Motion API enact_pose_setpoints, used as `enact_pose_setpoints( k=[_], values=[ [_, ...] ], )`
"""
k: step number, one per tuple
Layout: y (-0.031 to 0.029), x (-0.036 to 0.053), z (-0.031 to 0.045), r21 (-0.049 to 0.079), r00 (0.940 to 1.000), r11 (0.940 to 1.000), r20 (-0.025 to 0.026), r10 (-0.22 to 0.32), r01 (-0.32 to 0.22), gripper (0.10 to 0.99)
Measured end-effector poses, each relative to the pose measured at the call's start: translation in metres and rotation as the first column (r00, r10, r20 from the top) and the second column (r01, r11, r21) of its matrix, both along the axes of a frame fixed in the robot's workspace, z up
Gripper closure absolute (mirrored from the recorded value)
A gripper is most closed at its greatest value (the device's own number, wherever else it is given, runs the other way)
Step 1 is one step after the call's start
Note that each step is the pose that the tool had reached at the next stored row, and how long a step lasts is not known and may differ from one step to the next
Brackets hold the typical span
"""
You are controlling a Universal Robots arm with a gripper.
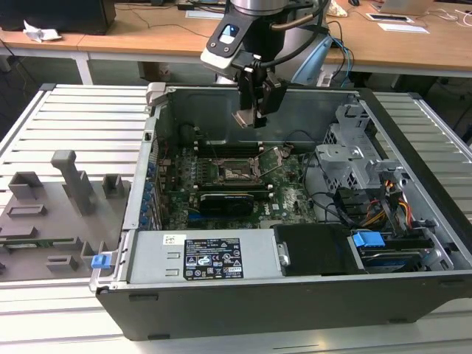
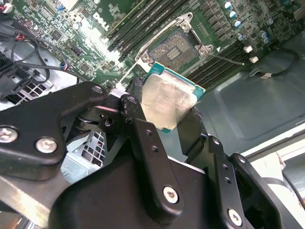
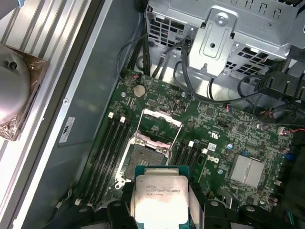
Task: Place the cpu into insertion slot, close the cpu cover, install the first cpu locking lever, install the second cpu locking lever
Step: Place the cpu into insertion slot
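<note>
Motherboard [image 3: 224, 124] beneath silver-faced, seemingly smeared cpu [image 3: 159, 200]

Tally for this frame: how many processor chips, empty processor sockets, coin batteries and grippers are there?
processor chip: 1
empty socket: 1
coin battery: 1
gripper: 1, shut on the processor chip
Total: 4

Arm [image 1: 259, 10]: silver-grey round housing, pale wrist block w/ a small blue cap [image 1: 229, 32]. Black cables [image 1: 316, 28] run alongside. Gripper [image 1: 252, 118]: all matte black, blocky, built from flat linked plates. In the second wrist view its fingers [image 2: 143, 131] are flat black bars w/ rounded pivots. Silver screws [image 2: 46, 144] sit in recessed holes, approx. one per joint.
</note>
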State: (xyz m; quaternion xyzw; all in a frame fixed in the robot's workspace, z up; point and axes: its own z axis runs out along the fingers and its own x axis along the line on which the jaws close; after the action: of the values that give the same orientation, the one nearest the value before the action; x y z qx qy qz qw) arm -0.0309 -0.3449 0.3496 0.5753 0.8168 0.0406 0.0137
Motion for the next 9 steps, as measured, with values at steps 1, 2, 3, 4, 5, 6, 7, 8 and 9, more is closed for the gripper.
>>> enact_pose_setpoints(
  k=[1,2,3,4,5,6,7,8,9],
  values=[
    [0.0,0.0,-0.0007,0.0,1.0,1.0,-0.0002,-0.003,0.003,0.549],
    [0.0,0.0,-0.0014,0.0,1.0,1.0,-0.0004,-0.006,0.006,0.549],
    [0.0,0.0,-0.0018,0.0,1.0,1.0,-0.0005,-0.008,0.008,0.549],
    [0.0,-0.0001,-0.0022,0.0,1.0,1.0,-0.0005,-0.01,0.01,0.549],
    [0.0,-0.0001,-0.0027,0.0,0.9999,0.9999,-0.0006,-0.013,0.013,0.549],
    [0.0,-0.0001,-0.003,0.0,0.9999,0.9999,-0.0007,-0.016,0.016,0.549],
    [0.0,-0.0001,-0.0032,0.0,0.9998,0.9998,-0.0007,-0.019,0.019,0.549],
    [0.0,-0.0001,-0.0036,0.0,0.9997,0.9997,-0.0007,-0.023,0.023,0.549],
    [0.0,-0.0001,-0.0038,0.0,0.9997,0.9997,-0.0008,-0.025,0.025,0.549]
  ],
)
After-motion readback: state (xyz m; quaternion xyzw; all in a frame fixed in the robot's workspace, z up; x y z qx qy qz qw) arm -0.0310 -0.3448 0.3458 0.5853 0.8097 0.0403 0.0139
